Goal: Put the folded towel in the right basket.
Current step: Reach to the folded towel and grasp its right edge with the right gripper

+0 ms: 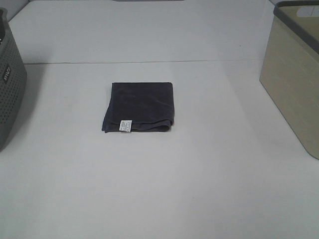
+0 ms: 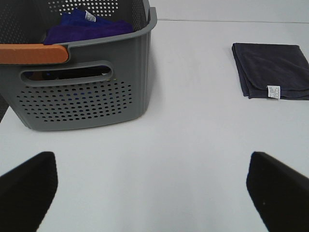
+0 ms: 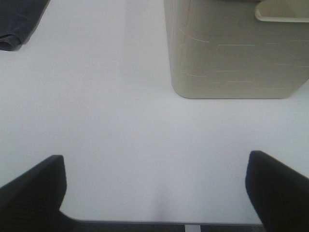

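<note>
Dark grey folded cloth towel (image 1: pixel 139 107) lying flat on a white table (image 1: pixel 199 189).
Exterior high view: the beige plastic basket (image 1: pixel 294 84) stands well to the right of the towel, a grey perforated plastic basket (image 1: pixel 10 84) well to its left. Left wrist view: the left gripper (image 2: pixel 154 191), fingers spread wide, holds nothing and is well apart from the towel. Right wrist view: the right gripper (image 3: pixel 154 191) likewise gapes wide, empty.
</note>
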`<action>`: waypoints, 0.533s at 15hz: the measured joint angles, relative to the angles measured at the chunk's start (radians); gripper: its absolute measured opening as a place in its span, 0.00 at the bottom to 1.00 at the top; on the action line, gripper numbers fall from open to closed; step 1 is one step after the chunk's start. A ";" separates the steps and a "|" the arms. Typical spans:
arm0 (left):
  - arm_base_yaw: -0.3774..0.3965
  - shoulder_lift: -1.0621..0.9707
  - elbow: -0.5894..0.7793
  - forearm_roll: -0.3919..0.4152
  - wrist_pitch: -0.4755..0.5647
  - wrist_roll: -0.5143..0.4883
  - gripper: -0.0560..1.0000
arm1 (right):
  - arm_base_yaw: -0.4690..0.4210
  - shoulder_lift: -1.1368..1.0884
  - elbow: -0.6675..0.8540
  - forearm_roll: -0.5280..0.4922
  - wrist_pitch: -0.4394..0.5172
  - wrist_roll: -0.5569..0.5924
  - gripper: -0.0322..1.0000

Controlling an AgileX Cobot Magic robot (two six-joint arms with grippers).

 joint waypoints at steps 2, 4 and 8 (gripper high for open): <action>0.000 0.000 0.000 0.000 0.000 0.000 0.99 | 0.000 0.000 0.000 0.000 0.000 0.000 0.97; 0.000 0.000 0.000 0.000 0.000 0.000 0.99 | 0.000 0.000 0.000 0.000 0.000 0.000 0.97; 0.000 0.000 0.000 0.000 0.000 0.000 0.99 | 0.000 0.000 0.000 0.000 0.000 0.000 0.97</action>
